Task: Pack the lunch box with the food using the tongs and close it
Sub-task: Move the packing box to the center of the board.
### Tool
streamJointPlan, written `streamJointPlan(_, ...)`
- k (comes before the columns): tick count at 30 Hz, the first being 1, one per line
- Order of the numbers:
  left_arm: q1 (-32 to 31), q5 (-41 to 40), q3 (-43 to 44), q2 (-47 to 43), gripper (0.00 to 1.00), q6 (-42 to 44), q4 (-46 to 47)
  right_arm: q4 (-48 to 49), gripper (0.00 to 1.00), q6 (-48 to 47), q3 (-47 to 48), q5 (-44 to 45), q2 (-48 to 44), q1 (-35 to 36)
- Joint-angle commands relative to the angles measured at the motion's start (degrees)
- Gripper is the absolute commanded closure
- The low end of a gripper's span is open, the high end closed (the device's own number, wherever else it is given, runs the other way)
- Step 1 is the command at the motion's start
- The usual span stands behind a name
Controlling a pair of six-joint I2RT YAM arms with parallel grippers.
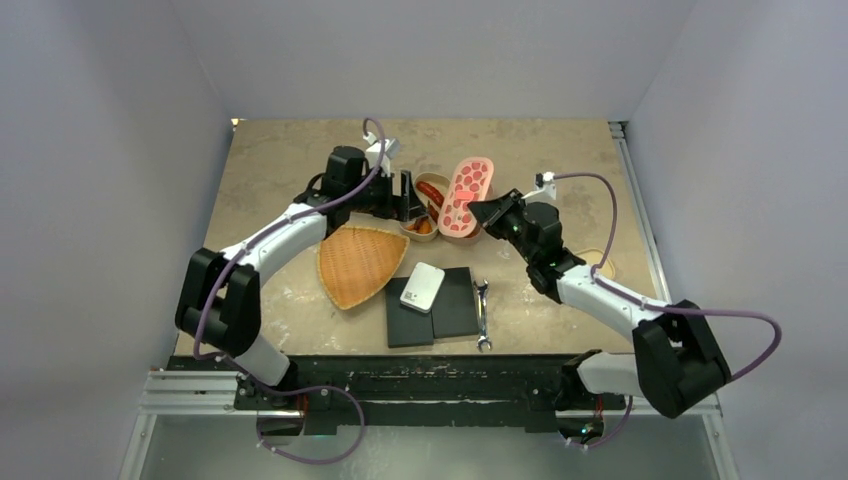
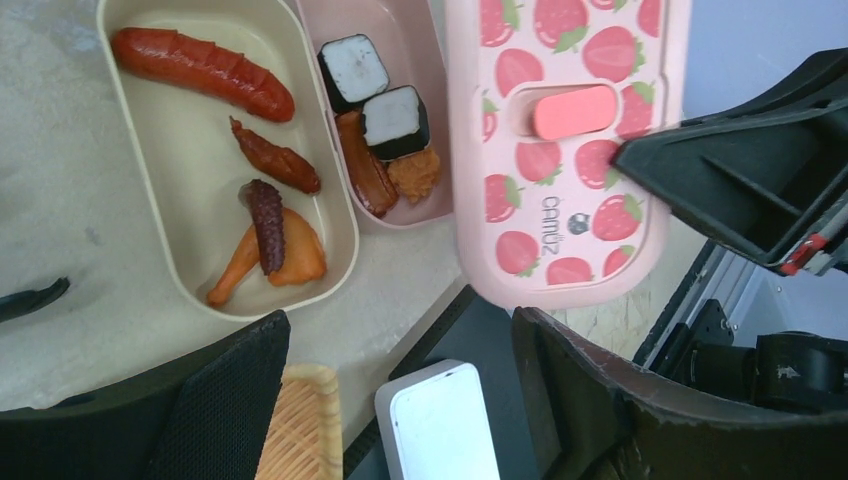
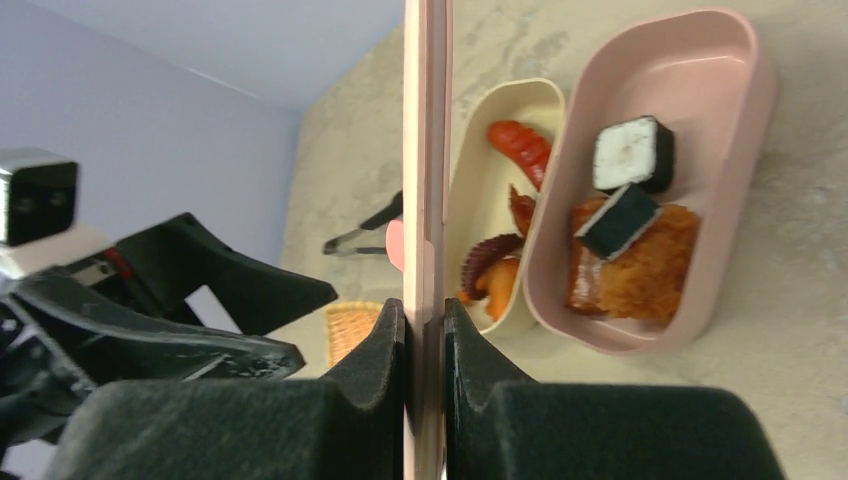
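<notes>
Two black flat mats (image 1: 455,305) lie nearest the arm bases. A small white box (image 1: 422,287) sits on them, a short silver wrench (image 1: 482,315) lies just to their right, and a fan-shaped woven wicker tray (image 1: 357,262) lies to their left.

Just beyond, the left gripper (image 2: 395,330) hangs with its jaws spread wide and nothing between them.

Farther on, an oval cream inner tray (image 2: 150,170) lies with its long axis running near to far. It holds a red sausage (image 2: 200,72), a brown strip and a dark tentacle across an orange piece. Touching its right side, the oval pink lunch box (image 3: 690,70) lies parallel, holding two black-and-white rolls (image 2: 353,70) and brown fried pieces.

The right gripper (image 3: 425,310) pinches the pink strawberry-printed lid (image 2: 560,150) by its right long edge, jaws narrow on the thin rim. The lid's long axis also runs near to far, printed face up.

Left of the cream tray, slim dark tongs (image 3: 362,237) lie on the table. Only part of them shows, so I cannot tell which way they point.
</notes>
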Motion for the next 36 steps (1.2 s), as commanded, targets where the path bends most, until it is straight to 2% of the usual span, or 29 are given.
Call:
streamJointPlan(1,-1.43,-2.03,5.28,2.03,0.20,1.86,0.79,5.10,1.00,-4.40,1.28,3.86,1.68,-0.73)
streamJointPlan(7,-2.71,-3.34,8.17,5.66,0.21,1.95,-0.16,5.38,1.00,-5.60,2.73,5.27,7.07,-1.59)
streamJointPlan(10,-4.16,-4.88,10.37,8.02,0.25,2.37,-1.68,5.20,1.00,-6.83,3.39,5.91,8.81,-2.14)
streamJointPlan(12,-5.54,-6.91,11.78,10.04,0.28,2.25,-2.79,4.62,1.00,-7.06,3.40,6.49,8.05,-2.89)
streamJointPlan(17,-9.69,-13.12,14.24,14.72,0.45,-0.21,-5.19,1.15,1.00,-8.91,3.38,6.45,2.00,-5.65)
streamJointPlan(19,-11.58,-15.26,14.40,15.69,0.47,-1.49,-5.85,-1.49,1.00,-10.00,3.49,6.93,-1.00,-6.86)
streamJointPlan(24,-13.45,-18.04,11.44,17.06,0.47,-6.31,-4.31,-7.42,1.00,-11.23,3.31,7.73,-8.02,-9.80)
streamJointPlan(29,-13.69,-17.39,7.17,18.83,0.41,-11.18,2.34,-10.81,1.00,-13.94,2.79,7.09,-13.87,-10.86)
streamJointPlan(36,-13.71,-22.29,6.70,22.24,0.35,-14.38,7.09,-13.43,1.00,-14.73,3.43,5.45,-17.59,-11.09)
